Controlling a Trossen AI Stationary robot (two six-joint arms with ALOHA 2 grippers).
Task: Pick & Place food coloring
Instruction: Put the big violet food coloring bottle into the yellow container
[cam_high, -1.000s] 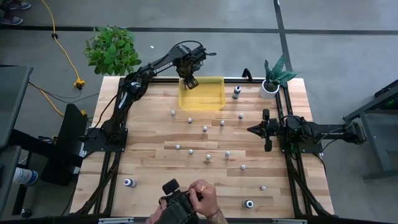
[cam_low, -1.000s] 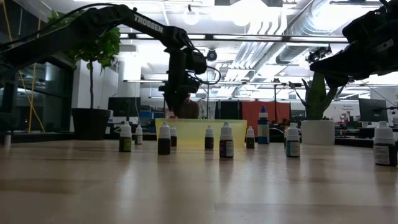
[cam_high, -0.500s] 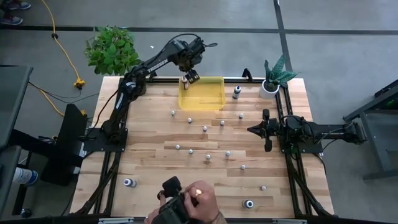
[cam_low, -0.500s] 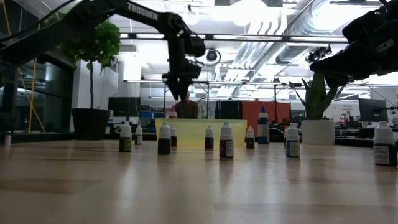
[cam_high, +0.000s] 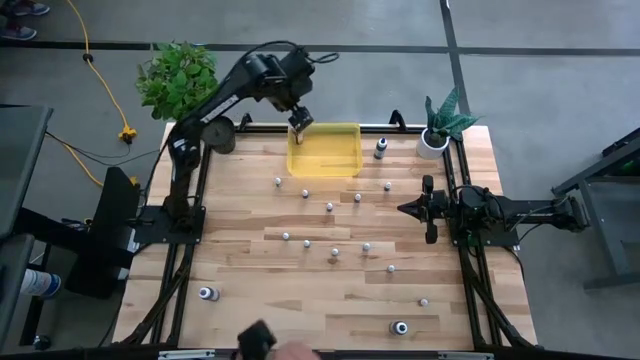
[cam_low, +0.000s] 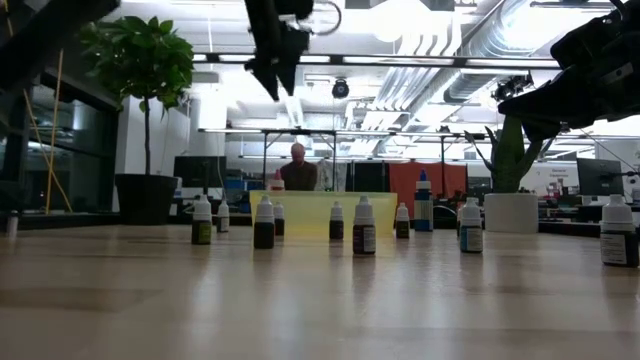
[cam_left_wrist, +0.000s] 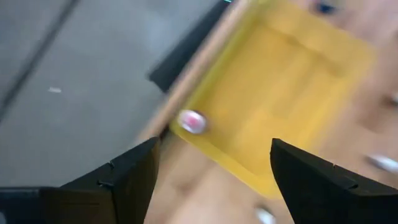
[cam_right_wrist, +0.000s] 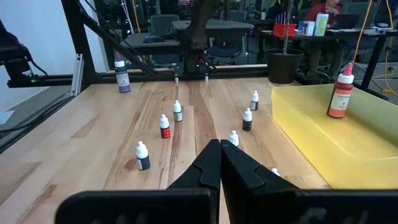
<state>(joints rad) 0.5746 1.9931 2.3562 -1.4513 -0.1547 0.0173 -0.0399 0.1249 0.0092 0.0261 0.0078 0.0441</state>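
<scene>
The food coloring bottles stand scattered on the wooden table (cam_high: 240, 250), several around its middle (cam_high: 334, 253) and one in the yellow bin (cam_high: 325, 150), at its far left corner (cam_right_wrist: 340, 99), also seen in the left wrist view (cam_left_wrist: 191, 121). My left gripper (cam_high: 298, 118) is open and empty, high above that corner; its fingers stand wide apart (cam_left_wrist: 211, 168). My right gripper (cam_high: 415, 208) is shut and empty, above the table's right side, pointing left (cam_right_wrist: 219, 155).
A taller dark bottle (cam_high: 380, 148) and a white plant pot (cam_high: 433, 140) stand right of the bin. Single bottles stand near the front corners (cam_high: 208, 294) (cam_high: 400, 327). A dark object (cam_high: 258, 340) shows at the near edge. A person (cam_low: 298, 170) sits beyond the table.
My left gripper has risen from low in the bin's far left corner to high above it, drifting slightly toward the far edge; a bottle stands where it was. The person's hands at the near edge have drawn back almost out of view.
</scene>
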